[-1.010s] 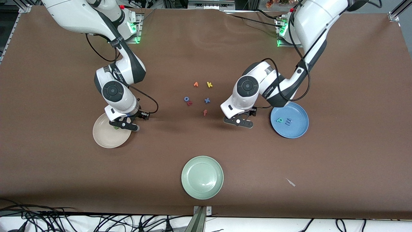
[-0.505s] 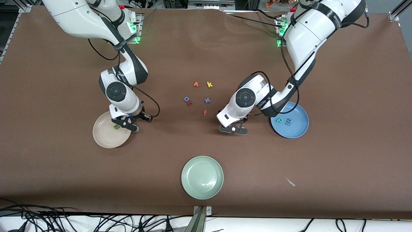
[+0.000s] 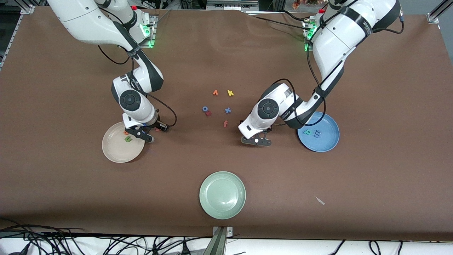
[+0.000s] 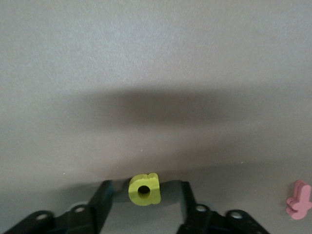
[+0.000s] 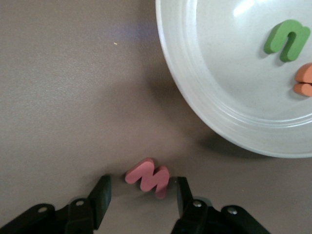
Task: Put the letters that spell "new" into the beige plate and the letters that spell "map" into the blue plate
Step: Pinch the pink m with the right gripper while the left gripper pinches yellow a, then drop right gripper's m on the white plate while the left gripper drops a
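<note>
My left gripper (image 4: pixel 144 188) is down at the table, open, with the yellow "a" (image 4: pixel 144 189) lying between its fingers and a gap on each side. In the front view that gripper (image 3: pixel 256 141) hides the letter, beside the blue plate (image 3: pixel 331 141), which holds the teal "p" (image 3: pixel 308 132) and blue "m" (image 3: pixel 317 134). My right gripper (image 5: pixel 143 181) straddles the pink "w" (image 5: pixel 148 178) on the table, open, one finger close to it. It stands at the edge of the beige plate (image 5: pixel 209 87), which holds the green "n" (image 5: pixel 286 40) and orange "e" (image 5: pixel 304 79). From the front, this gripper (image 3: pixel 141 136) partly covers the "w" by the beige plate (image 3: pixel 116 150).
Loose letters lie mid-table between the arms: an orange "v"-like one (image 3: pixel 215 92), a yellow "k" (image 3: pixel 230 93), a blue "o" (image 3: pixel 205 108), a blue "x" (image 3: pixel 228 110) and an orange-red "f" (image 3: pixel 225 123). A pale green plate (image 3: pixel 222 194) sits nearer the front camera.
My left gripper has come down toward the middle of the table and its fingers have narrowed around the yellow "a". My right gripper has shifted slightly off the beige plate's edge.
</note>
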`<state>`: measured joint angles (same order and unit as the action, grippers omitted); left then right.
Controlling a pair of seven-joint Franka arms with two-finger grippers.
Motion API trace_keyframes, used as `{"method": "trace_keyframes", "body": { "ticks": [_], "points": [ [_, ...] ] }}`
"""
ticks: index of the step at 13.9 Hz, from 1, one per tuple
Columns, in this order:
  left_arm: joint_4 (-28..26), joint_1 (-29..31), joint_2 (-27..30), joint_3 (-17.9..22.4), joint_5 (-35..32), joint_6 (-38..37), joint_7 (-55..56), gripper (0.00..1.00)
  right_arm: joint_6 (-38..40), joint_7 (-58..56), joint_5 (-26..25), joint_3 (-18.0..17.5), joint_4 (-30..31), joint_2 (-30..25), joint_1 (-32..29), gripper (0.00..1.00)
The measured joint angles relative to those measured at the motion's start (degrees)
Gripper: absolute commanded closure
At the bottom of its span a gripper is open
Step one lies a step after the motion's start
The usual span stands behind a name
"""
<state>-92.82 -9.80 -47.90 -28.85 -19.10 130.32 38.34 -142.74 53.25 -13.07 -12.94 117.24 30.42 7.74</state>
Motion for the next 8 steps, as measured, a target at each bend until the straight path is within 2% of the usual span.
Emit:
{"method": "trace_keyframes", "body": {
  "ticks": [1, 2, 4, 8],
  "points": [
    [0.0, 0.0, 0.1, 0.1, -0.1, -0.1, 0.1, 0.97, 0.0, 0.0, 0.0, 0.1, 0.0, 0.0, 0.0, 0.37],
    [0.1, 0.0, 0.3, 0.2, -0.1, -0.3, 0.2, 1.00, 0.0, 0.0, 0.0, 0.4, 0.0, 0.0, 0.0, 0.37],
    [0.6, 0.0, 0.5, 0.2, -0.1, -2.4, 0.3, 1.00, -0.2, -0.2, 0.0, 1.4, 0.0, -0.1, -0.1, 0.37],
    [3.6, 0.4, 4.4, 0.2, -0.5, -14.6, -1.0, 0.99, -0.7, -0.2, 0.0, 2.0, 0.1, -0.1, -0.1, 0.38]
  ]
}}
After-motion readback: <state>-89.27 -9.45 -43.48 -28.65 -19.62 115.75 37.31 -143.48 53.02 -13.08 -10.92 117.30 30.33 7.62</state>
